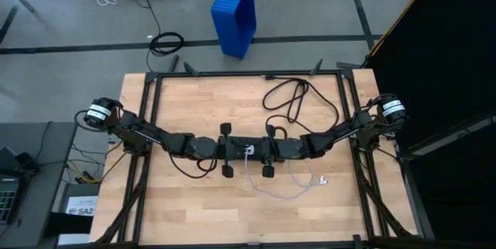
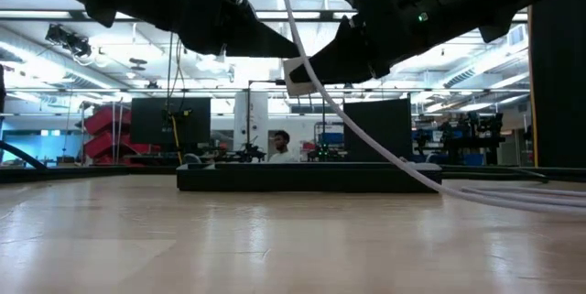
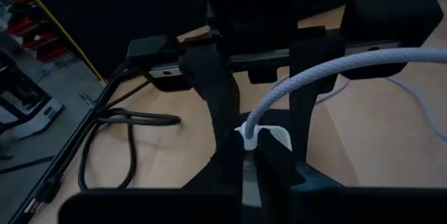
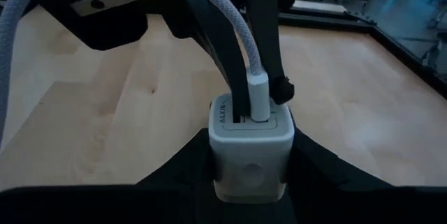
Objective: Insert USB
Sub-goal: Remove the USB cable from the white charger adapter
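In the right wrist view, low at frame centre, the right gripper (image 4: 251,165) has its 2 fingers closed on a white charger block (image 4: 251,144). The USB (image 4: 259,88) plug stands in the block's port, seemingly seated or nearly so, its braided cable arching to the upper left. Just behind it, the left gripper (image 3: 260,140) pinches the cable's plug end from the opposite side, fingers closed. In the high view both meet at table centre, above the black power strip (image 1: 246,146); slack cable loops toward the lower right. The insertion looks to be at its last stage; next, I judge, comes a firm straight push, then release.
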Controlling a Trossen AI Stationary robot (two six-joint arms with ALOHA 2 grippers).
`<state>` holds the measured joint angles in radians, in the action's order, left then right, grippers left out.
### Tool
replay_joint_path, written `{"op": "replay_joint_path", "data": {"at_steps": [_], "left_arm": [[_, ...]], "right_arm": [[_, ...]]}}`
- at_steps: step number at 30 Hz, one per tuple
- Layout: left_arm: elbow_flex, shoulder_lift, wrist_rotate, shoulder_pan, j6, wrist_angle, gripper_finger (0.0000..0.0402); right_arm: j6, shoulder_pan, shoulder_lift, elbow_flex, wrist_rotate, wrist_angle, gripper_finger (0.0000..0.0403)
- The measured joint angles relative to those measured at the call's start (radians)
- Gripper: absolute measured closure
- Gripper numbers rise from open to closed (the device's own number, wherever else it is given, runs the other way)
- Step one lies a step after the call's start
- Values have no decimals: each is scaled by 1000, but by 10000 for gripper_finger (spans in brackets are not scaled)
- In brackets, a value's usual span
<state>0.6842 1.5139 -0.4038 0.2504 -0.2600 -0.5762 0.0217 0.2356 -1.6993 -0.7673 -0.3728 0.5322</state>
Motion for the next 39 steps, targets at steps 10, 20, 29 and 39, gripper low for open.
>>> {"op": "replay_joint_path", "data": {"at_steps": [10,20,29,39], "left_arm": [[24,-16,-8,11,-17,-16,396],[24,-25,-50,19,-4,64,401],[24,-40,-43,18,51,152,316],[24,-35,-3,-3,106,130,220]], "right_arm": [[57,-18,-3,4,27,-87,292],[55,-26,-3,6,24,-87,292],[37,-26,-3,5,30,-54,292],[32,-26,-3,5,67,10,292]]}}
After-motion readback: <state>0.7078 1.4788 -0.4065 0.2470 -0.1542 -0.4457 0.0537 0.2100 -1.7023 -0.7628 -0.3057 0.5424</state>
